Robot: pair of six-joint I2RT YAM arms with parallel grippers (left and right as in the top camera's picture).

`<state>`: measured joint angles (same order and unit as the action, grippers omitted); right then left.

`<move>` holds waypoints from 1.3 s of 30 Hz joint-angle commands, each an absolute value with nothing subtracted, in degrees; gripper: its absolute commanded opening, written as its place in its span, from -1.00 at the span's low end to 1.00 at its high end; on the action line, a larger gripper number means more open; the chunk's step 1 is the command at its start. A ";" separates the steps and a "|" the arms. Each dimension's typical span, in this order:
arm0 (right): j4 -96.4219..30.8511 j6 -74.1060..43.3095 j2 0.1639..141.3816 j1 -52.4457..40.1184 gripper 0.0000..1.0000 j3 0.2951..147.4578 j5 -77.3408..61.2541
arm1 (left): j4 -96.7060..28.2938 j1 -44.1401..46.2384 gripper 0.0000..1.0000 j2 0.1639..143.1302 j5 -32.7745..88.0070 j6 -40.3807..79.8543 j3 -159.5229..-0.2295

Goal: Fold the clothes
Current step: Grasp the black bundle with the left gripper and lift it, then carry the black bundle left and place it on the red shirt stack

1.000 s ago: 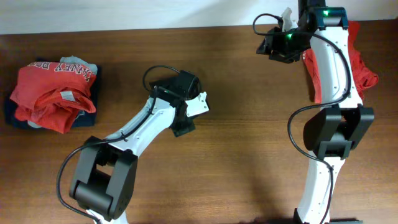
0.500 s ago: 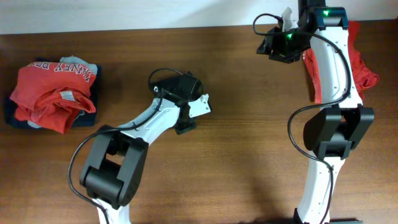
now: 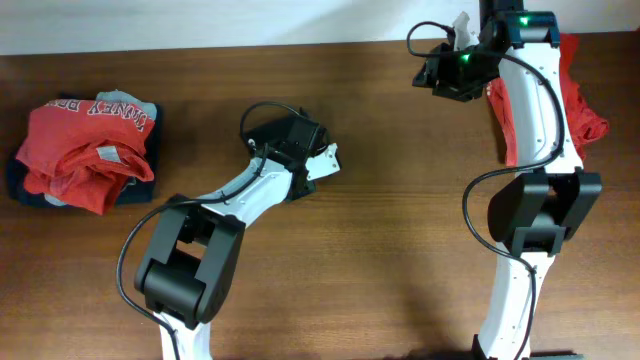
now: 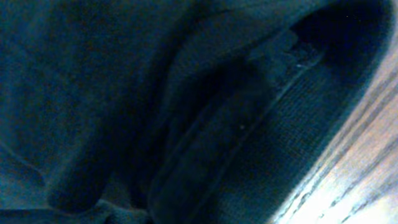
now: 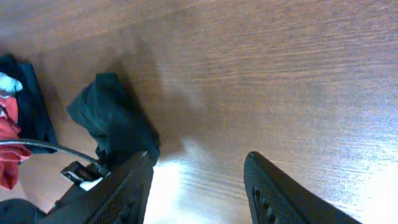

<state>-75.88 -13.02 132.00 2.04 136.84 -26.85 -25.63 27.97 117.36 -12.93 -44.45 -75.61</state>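
Black T-shirt [image 5: 112,124] lies bunched on the worktop [image 3: 380,250] left of centre, and it fills the left wrist view [image 4: 93,93] right at the left fingers [image 3: 303,180]; can't tell whether they're closed on it. Right fingers [image 5: 127,190] are spread apart, holding nothing, over bare wood near the back edge. Worktop is dark brown woodgrain with a red, grey and navy pile [image 3: 85,150] at far left, a red garment [image 3: 580,100] at back right, and a white wall strip [image 3: 200,20] behind.
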 commanded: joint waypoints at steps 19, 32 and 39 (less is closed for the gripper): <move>-75.40 -12.23 130.98 1.91 0.04 137.91 -24.82 | -23.16 23.27 -0.99 110.56 -30.09 -54.78 -79.42; -75.00 -12.27 130.98 1.89 0.04 137.91 -25.04 | -21.43 14.76 -1.00 92.42 -30.02 -70.04 -79.46; -75.37 -12.27 130.98 1.89 0.04 137.91 -25.06 | -21.47 8.40 -1.00 86.46 -30.04 -82.61 -79.46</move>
